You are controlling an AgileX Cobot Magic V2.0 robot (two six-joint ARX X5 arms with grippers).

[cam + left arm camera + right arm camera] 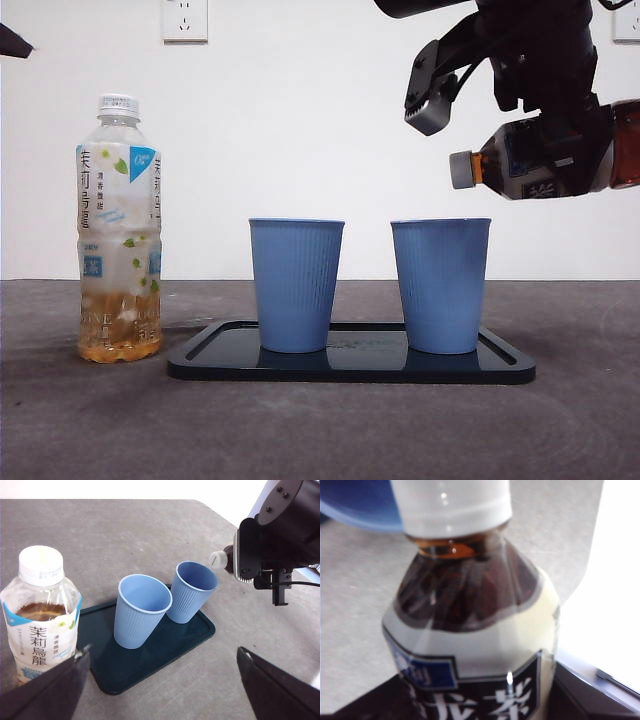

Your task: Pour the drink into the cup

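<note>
- The left gripper (160,690) hangs back with its jaws spread wide and nothing between them; a clear tea bottle (119,230) stands upright on the table just beside one jaw, its white cap on, well apart from the other gripper.
- A dark tray (350,365) lies on the grey table (320,430), below and ahead of the left gripper; two blue cups stand upright on it.
- The left cup (296,285) sits near the tray's middle, well apart from the working gripper; the left wrist view shows it with no liquid inside.
- The right cup (441,285) stands almost under the held bottle's mouth; it too looks dry inside.
- The right gripper (560,150) is clamped on a dark tea bottle (530,160), tipped to nearly level above the right cup, neck pointing out from the jaws toward the cup's rim.
- Its pale cap (451,502) is on the neck in every view; no stream shows.
- Judged progress: bottle picked up, carried over and tilted; the pour itself is not yet done, and with the cap on no drink can come out.
</note>
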